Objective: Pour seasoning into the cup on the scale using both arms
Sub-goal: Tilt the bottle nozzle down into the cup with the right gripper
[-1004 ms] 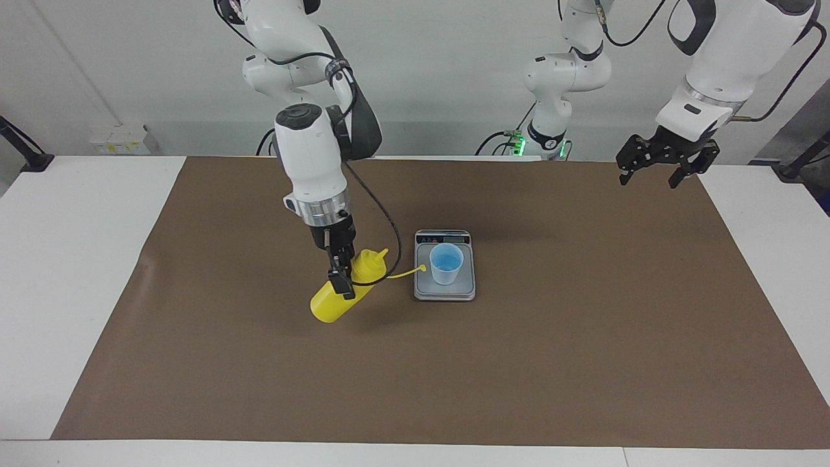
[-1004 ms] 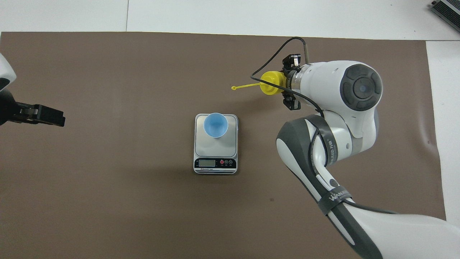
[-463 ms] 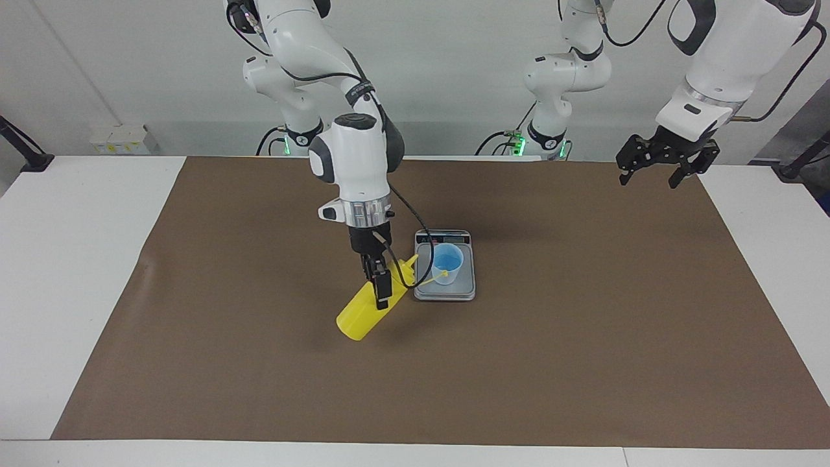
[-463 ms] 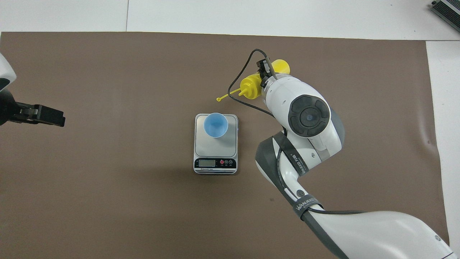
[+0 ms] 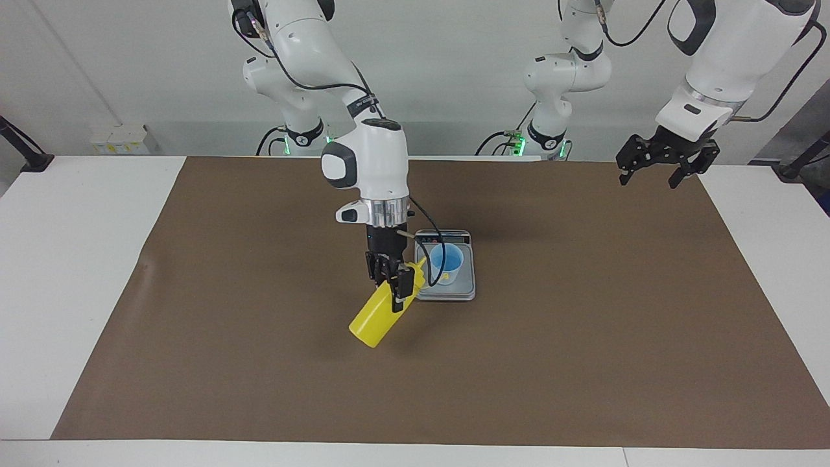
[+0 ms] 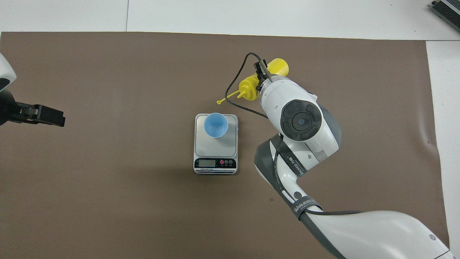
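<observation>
My right gripper (image 5: 393,286) is shut on the yellow seasoning bottle (image 5: 375,319) and holds it tilted in the air over the mat, beside the scale. The bottle's base points down and away from the cup, and its nozzle points up toward the cup. In the overhead view the bottle (image 6: 248,87) shows past my right wrist, its tethered cap (image 6: 219,102) dangling off the nozzle. The light blue cup (image 5: 447,264) (image 6: 215,125) stands upright on the silver-grey scale (image 5: 462,290) (image 6: 215,151). My left gripper (image 5: 650,176) (image 6: 54,117) is open and empty, in the air over the left arm's end of the mat.
A brown mat (image 5: 583,337) covers most of the white table (image 5: 71,259). The scale's display strip (image 6: 215,163) faces the robots. A black cable (image 6: 239,104) loops from my right wrist past the bottle's nozzle.
My right arm has carried the bottle closer to the scale and turned its wrist, so the nozzle now points toward the cup. The left arm has not moved.
</observation>
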